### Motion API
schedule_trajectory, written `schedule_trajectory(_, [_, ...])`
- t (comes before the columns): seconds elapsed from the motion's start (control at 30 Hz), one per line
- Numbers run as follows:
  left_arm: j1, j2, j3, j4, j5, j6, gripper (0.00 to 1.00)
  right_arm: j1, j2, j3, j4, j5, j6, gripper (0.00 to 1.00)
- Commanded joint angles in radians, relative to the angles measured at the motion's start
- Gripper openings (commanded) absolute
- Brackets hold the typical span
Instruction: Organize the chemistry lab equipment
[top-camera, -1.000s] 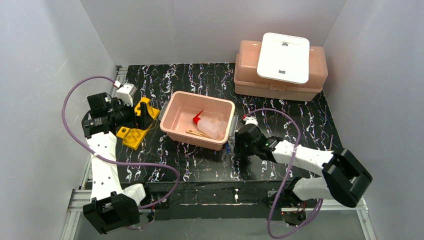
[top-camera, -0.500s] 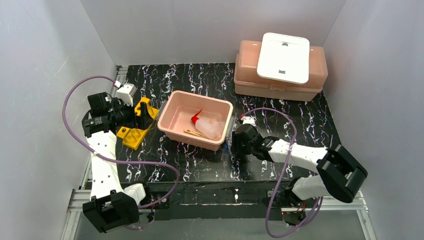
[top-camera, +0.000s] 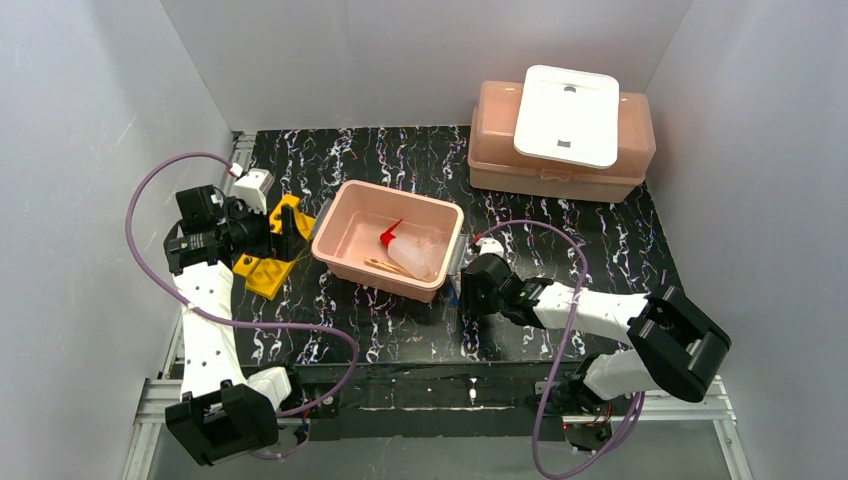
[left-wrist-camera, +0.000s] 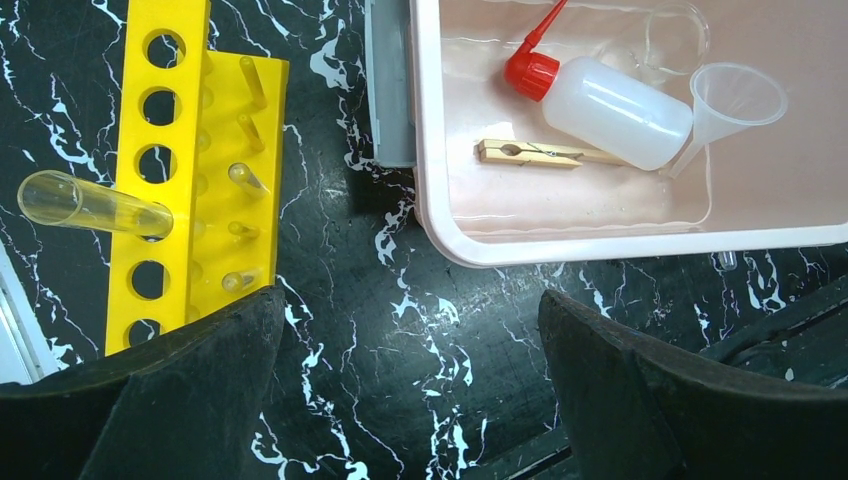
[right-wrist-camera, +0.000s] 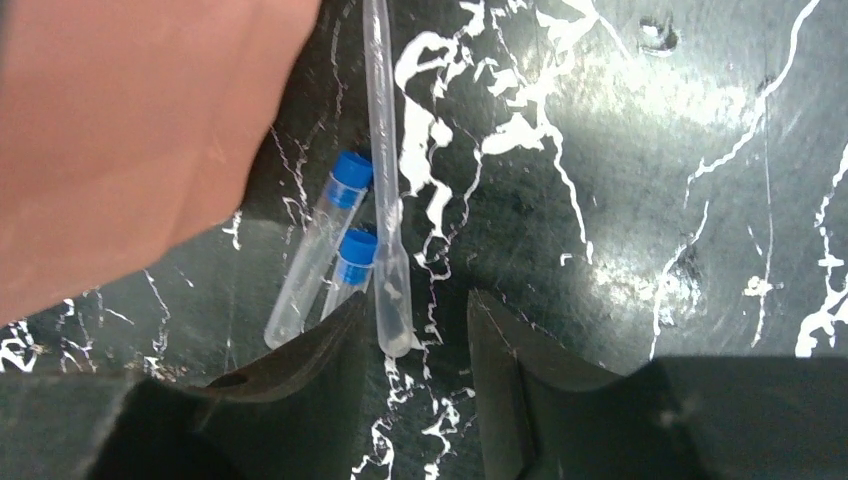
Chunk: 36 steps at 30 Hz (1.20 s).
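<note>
- My right end effector (right-wrist-camera: 410, 330) is sitting low over the counter (right-wrist-camera: 620, 200), towards the middle of its near edge. The jaws are standing partly apart around the bulb end of a clear pipette (right-wrist-camera: 380, 150) and are not gripping it yet.
- Two blue-capped tubes (right-wrist-camera: 318, 250) are lying flat just beside that pipette, against the near right corner of the open pink tub (right-wrist-camera: 120, 130).
- My left end effector (left-wrist-camera: 410, 390) is hanging fully open and empty above bare counter, between the yellow rack (left-wrist-camera: 190, 140) and the tub.
- The rack, by the counter's left edge, is carrying a single glass tube (left-wrist-camera: 85, 203); its other holes are showing empty.
- The squeeze bottle (left-wrist-camera: 615, 110), wooden test tube clamp, small beaker (left-wrist-camera: 672, 35) and a funnel (left-wrist-camera: 735, 100) are lying in the tub already.
- I am judging the job partly done: the pipette and the capped tubes are waiting loose on the counter.
</note>
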Motion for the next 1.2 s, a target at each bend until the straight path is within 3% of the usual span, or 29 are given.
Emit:
schedule_trajectory(0.0, [-0.003, -0.017, 0.034, -0.033, -0.005, 0.022, 0.98, 0.019, 0.019, 0.031, -0.019, 0.058, 0.032, 0.48])
schedule_trajectory(0.53, [-0.002, -0.009, 0.036, -0.04, 0.016, 0.015, 0.98, 0.04, -0.007, 0.004, -0.099, 0.212, 0.094, 0.17])
schedule_trajectory(0.7, [-0.003, -0.006, 0.033, -0.042, 0.02, 0.012, 0.98, 0.041, -0.007, 0.024, -0.128, 0.229, 0.097, 0.01])
schedule_trajectory(1.0, [-0.002, 0.008, 0.006, -0.001, 0.035, -0.011, 0.98, 0.041, -0.319, 0.073, -0.35, 0.378, 0.107, 0.01])
schedule_trajectory(1.17, [-0.002, 0.044, 0.01, 0.019, 0.072, -0.049, 0.98, 0.041, -0.443, 0.19, -0.388, 0.369, 0.006, 0.01])
